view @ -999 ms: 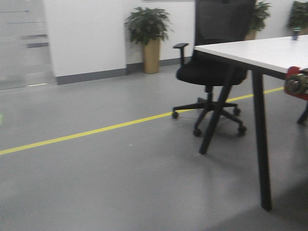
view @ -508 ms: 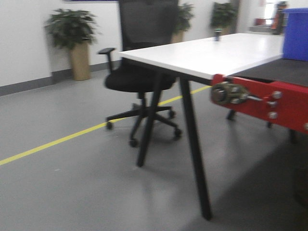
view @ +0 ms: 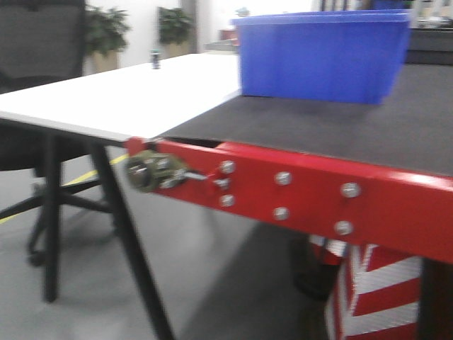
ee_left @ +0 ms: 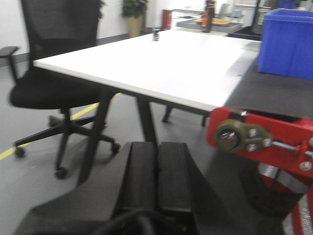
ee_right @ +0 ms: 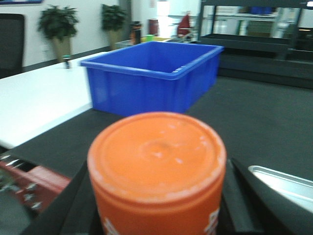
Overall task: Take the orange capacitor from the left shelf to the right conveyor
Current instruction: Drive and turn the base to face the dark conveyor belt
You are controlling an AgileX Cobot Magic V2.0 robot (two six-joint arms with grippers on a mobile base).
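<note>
The orange capacitor (ee_right: 156, 166) fills the bottom of the right wrist view, its flat end toward the camera and white print on its side. My right gripper (ee_right: 156, 205) is shut on it, one black finger on either side. Behind it lies the right conveyor: a dark belt (ee_right: 254, 117) on a red frame (view: 311, 191) with silver bolts. My left gripper (ee_left: 156, 166) is shut with nothing in it, held over the floor to the left of the conveyor's red end (ee_left: 264, 139). The left shelf is out of view. The front view shows neither gripper.
A blue plastic bin (view: 322, 53) stands on the belt at the far side. A white table (ee_left: 146, 63) on black legs adjoins the conveyor's left end, with a black office chair (ee_left: 54, 78) behind it. A silver tray's edge (ee_right: 286, 181) lies on the belt at right.
The front view has swung right: the chair and white table slid off to the left, and the red conveyor frame, belt and blue bin have come to fill the frame.
</note>
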